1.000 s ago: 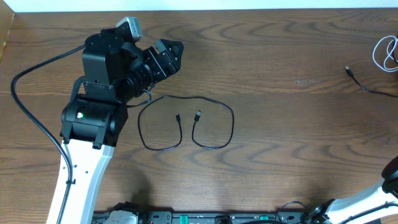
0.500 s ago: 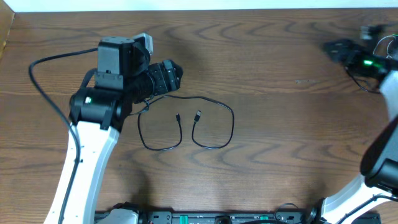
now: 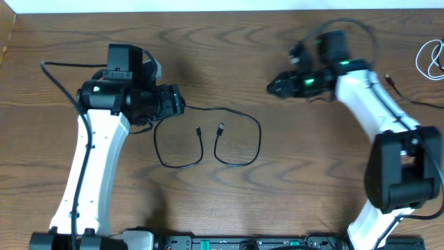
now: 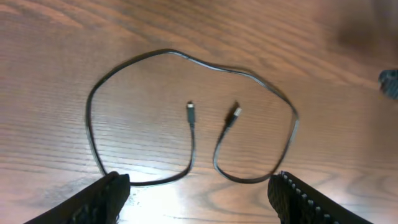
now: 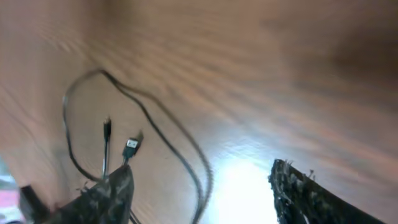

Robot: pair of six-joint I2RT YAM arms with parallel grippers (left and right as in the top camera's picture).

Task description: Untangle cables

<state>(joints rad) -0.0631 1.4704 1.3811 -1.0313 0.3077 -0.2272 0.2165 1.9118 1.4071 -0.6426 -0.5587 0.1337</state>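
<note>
A thin black cable (image 3: 259, 137) lies on the wooden table in two open loops, its two plug ends (image 3: 220, 128) side by side in the middle. My left gripper (image 3: 177, 101) is open and empty, just left of the cable's top arc. In the left wrist view the whole cable (image 4: 168, 51) lies ahead of the open jaws (image 4: 199, 186). My right gripper (image 3: 272, 87) is open and empty, up and to the right of the cable. The right wrist view is blurred and shows the cable (image 5: 149, 112) ahead of its open jaws (image 5: 202, 180).
A white cable (image 3: 431, 59) is coiled at the far right edge. A second black cable with a small plug (image 3: 390, 80) lies near it, just right of the right arm. The left arm's thick black wire (image 3: 62, 64) loops at the left.
The right arm has swung in from the far right edge to the table's middle, pointing at the cable. The left arm has shifted and drawn its gripper down. The cable has not moved.
</note>
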